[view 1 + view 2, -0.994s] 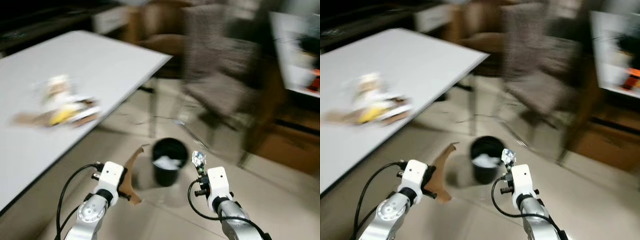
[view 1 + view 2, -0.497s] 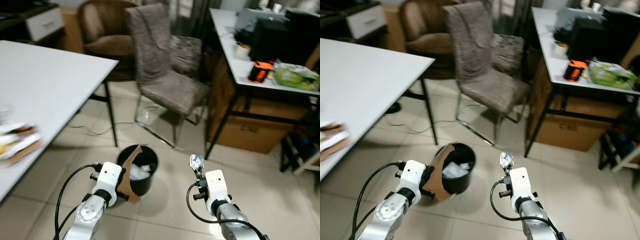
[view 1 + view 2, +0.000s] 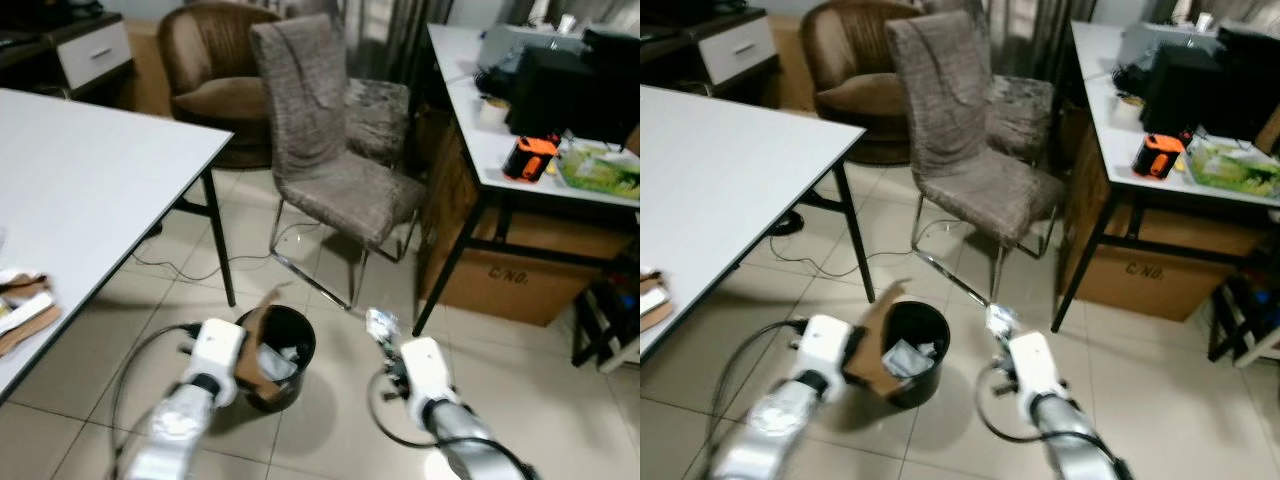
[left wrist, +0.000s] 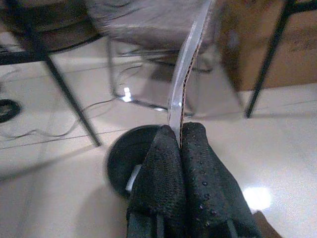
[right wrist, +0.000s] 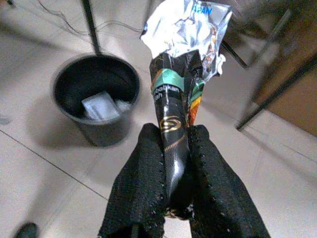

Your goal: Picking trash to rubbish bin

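Left gripper [image 4: 179, 148] pinches a flat brown cardboard scrap [image 3: 262, 345] tight at the round black rubbish bin [image 3: 280, 342], roughly nine o'clock of its rim. Right gripper [image 5: 176, 163], at three o'clock, is clamped on a crumpled foil snack wrapper [image 5: 184, 29]. Risk, I'd say: the wide cardboard catches the rim and tips onto the tiles.

Black bin [image 3: 912, 350]: round, upright on tile floor, at 12 o'clock, white crumpled trash inside.
Cardboard piece [image 3: 256, 352]: brown, flat, on edge, at bin's 9 o'clock rim.
Wrapper [image 5: 181, 59]: black, foil lining, crumpled open top, upright, at bin's 3 o'clock.
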Tool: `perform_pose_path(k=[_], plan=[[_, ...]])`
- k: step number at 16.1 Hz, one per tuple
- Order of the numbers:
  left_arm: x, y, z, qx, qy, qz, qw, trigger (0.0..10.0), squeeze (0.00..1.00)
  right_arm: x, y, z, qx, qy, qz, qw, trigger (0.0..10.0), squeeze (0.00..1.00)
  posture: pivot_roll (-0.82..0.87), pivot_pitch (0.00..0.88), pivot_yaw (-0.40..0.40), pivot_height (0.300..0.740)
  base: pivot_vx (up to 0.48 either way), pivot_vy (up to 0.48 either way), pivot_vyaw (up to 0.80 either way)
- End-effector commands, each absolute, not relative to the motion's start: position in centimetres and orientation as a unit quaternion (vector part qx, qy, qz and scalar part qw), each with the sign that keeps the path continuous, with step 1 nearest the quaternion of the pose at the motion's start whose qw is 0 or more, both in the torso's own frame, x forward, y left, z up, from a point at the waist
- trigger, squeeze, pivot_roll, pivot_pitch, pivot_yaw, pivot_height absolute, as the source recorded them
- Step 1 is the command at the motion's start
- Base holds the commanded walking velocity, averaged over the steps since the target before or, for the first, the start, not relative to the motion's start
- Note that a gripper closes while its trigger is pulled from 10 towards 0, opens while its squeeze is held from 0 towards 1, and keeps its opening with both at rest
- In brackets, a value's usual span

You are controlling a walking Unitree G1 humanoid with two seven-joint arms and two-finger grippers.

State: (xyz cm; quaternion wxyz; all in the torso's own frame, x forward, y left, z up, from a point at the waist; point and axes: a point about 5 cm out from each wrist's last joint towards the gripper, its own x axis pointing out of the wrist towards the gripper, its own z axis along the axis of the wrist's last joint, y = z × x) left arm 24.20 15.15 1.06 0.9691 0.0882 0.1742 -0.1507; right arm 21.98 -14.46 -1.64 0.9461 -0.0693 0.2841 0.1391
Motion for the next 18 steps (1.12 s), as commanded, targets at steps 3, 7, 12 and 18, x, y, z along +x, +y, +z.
perform_pose_path(k=[3, 7, 12, 18], plan=[[24.32, 16.28, 1.19, 0.103, 0.175, -0.141, 0.969, 10.0, 0.00, 22.36, -13.52, -1.27, -0.072, 0.277, 0.169, 0.943, 10.0, 0.00, -0.06, 0.000, -0.047, 0.740, 0.319, 0.000, 0.00], [24.28, 16.44, 1.14, 0.106, 0.176, -0.142, 0.968, 10.0, 0.00, 22.25, -13.38, -1.27, -0.083, 0.273, 0.175, 0.942, 10.0, 0.00, -0.06, 0.000, -0.041, 0.740, 0.320, 0.000, 0.77], [24.32, 16.28, 1.03, 0.108, 0.178, -0.151, 0.966, 10.0, 0.00, 21.99, -13.97, -1.44, -0.067, 0.277, 0.153, 0.946, 10.0, 0.00, -0.07, 0.000, -0.034, 0.740, 0.318, 0.000, 0.00], [24.50, 16.21, 1.01, 0.111, 0.178, -0.159, 0.965, 10.0, 0.00, 21.76, -13.93, -1.56, -0.067, 0.277, 0.150, 0.947, 10.0, 0.00, -0.07, 0.000, -0.029, 0.740, 0.326, 0.000, 0.00]])
